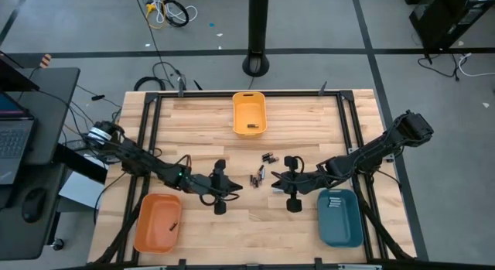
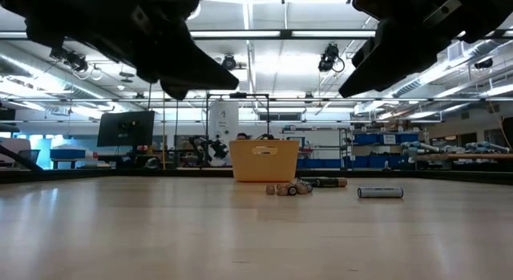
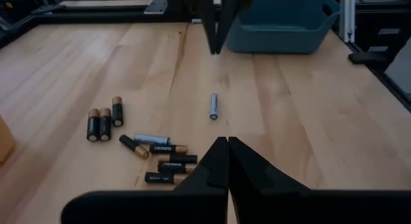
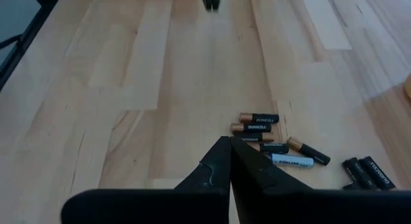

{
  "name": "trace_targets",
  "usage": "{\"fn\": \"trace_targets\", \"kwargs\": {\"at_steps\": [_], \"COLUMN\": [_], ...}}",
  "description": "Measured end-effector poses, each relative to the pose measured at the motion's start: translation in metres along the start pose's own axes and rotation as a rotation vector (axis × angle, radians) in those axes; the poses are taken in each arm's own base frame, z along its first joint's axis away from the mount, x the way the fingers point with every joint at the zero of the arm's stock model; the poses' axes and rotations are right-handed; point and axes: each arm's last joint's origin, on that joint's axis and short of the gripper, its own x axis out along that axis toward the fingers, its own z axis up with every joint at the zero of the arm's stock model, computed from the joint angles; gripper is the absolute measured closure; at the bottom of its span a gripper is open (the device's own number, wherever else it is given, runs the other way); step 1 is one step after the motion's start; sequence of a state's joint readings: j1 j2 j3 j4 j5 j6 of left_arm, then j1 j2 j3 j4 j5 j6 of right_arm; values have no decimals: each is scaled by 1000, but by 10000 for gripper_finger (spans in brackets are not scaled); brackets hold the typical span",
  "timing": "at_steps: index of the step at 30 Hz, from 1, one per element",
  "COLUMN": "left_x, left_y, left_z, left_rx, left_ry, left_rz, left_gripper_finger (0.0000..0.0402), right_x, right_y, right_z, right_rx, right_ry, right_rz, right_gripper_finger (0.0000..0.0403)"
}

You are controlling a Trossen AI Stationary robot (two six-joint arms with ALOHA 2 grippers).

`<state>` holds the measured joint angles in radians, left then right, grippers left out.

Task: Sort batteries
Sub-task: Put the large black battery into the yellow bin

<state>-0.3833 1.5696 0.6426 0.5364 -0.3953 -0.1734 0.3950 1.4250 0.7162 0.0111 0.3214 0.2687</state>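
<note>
Several batteries lie loose on the wooden table between my two grippers: a cluster [image 3: 162, 163], a row of three black-and-copper ones [image 3: 103, 123] and a lone silvery one [image 3: 214, 106]. The high view shows them mid-table [image 1: 258, 177]. My left gripper [image 3: 227, 144] is shut and hovers just left of the cluster [image 1: 232, 185]. My right gripper [image 4: 230, 144] is shut and hovers just right of it [image 1: 276, 176]. In the low view both grippers hang well above the tabletop, the left [image 2: 175, 91] and the right [image 2: 346, 92].
A yellow bin [image 1: 249, 114] stands at the far middle. An orange bin [image 1: 158, 222] sits near left with a dark battery inside, and a teal bin [image 1: 339, 217] sits near right. Black frame rails [image 1: 151, 123] run along the table's sides.
</note>
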Motion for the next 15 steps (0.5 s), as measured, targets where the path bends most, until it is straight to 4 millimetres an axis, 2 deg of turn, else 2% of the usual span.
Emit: {"fn": "trace_targets", "kwargs": {"at_steps": [7, 15], "left_x": [14, 17], "left_y": [0, -1], "left_z": [-11, -13], "left_rx": [-8, -10], "left_ry": [-16, -26], "left_rz": [5, 0], "left_gripper_finger": [395, 395], "right_x": [0, 0], "right_y": [0, 0], "right_z": [0, 0], "right_rx": [0, 0], "right_ry": [-3, -3], "right_rz": [1, 1], "right_gripper_finger": [376, 385]}}
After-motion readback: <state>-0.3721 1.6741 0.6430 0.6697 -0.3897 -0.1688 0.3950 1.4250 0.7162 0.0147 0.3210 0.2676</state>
